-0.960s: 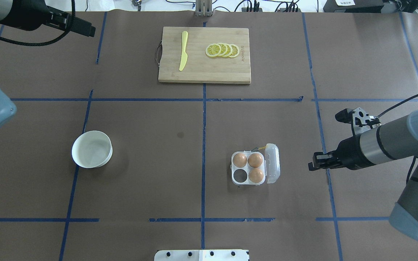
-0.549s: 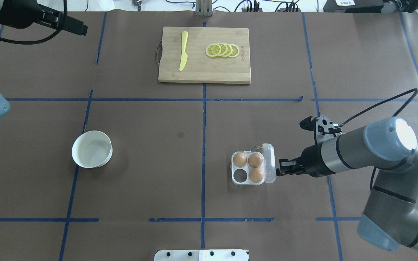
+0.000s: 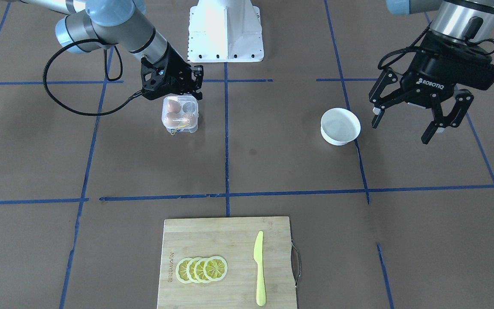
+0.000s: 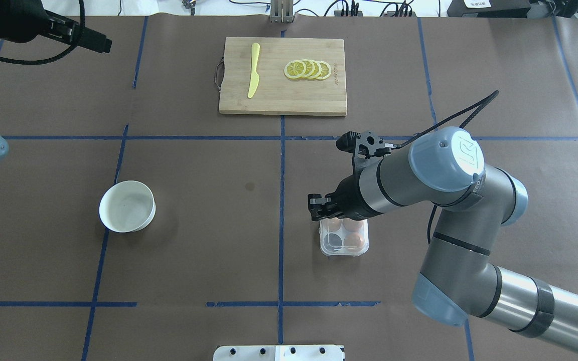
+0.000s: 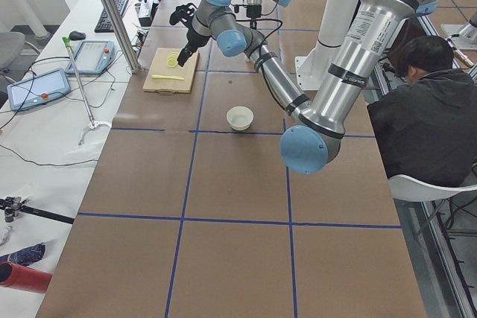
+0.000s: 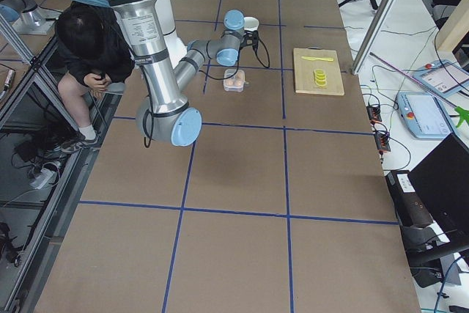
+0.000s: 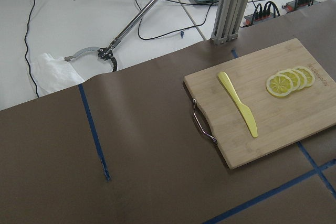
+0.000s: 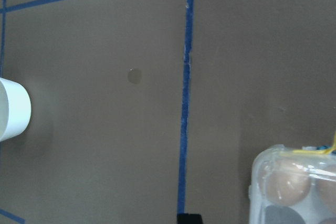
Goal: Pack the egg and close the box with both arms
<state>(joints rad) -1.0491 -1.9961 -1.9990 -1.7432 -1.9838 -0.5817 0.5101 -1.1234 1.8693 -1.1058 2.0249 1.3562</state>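
Observation:
The clear egg box (image 4: 344,245) stands right of the table's middle with its lid down over the cups. Three orange-brown eggs (image 4: 353,241) show through the lid, and one cup is dark and empty. The box also shows in the front view (image 3: 180,114) and in the right wrist view (image 8: 294,187), where its yellow band shows at the edge. My right gripper (image 4: 315,207) hovers just over the box's far left edge, fingers together and holding nothing. My left gripper (image 3: 401,132) hangs open and empty high above the table's far left, left of the cutting board.
A wooden cutting board (image 4: 282,100) at the far middle carries lemon slices (image 4: 308,69) and a yellow knife (image 4: 254,70). The bowl (image 4: 127,206) sits on the left half. The white base block (image 3: 225,30) is at the near edge. A person (image 5: 425,109) sits beside the robot.
My right arm has swept left from beside the box to over it. The lid, which stood open at the box's right, now lies down over the eggs. The left gripper drifted slightly left.

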